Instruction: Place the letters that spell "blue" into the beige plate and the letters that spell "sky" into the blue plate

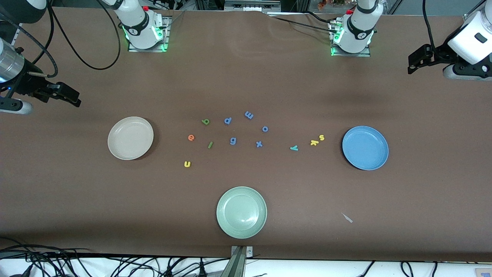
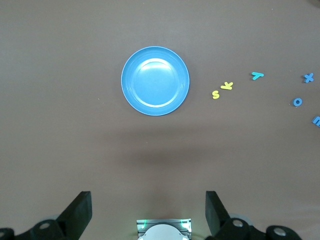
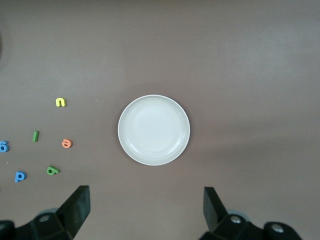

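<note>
The beige plate [image 1: 130, 138] lies empty toward the right arm's end, and the blue plate [image 1: 365, 147] lies empty toward the left arm's end. Between them lie the green "b" [image 1: 206, 121], orange "e" [image 1: 191, 137], green "l" [image 1: 210, 144] and yellow "u" [image 1: 187, 164]. Closer to the blue plate are the teal "y" [image 1: 294, 147], yellow "k" [image 1: 314, 142] and yellow "s" [image 1: 321, 137]. My right gripper [image 1: 73, 99] hangs open and empty over the bare table at its end. My left gripper [image 1: 413, 64] hangs open and empty at the other end.
Blue letters "p" [image 1: 228, 120], "m" [image 1: 248, 114], "o" [image 1: 265, 129], "g" [image 1: 233, 141] and "x" [image 1: 259, 144] lie among the others. A pale green plate [image 1: 241, 212] sits nearest the front camera. A small pale scrap [image 1: 347, 217] lies beside it.
</note>
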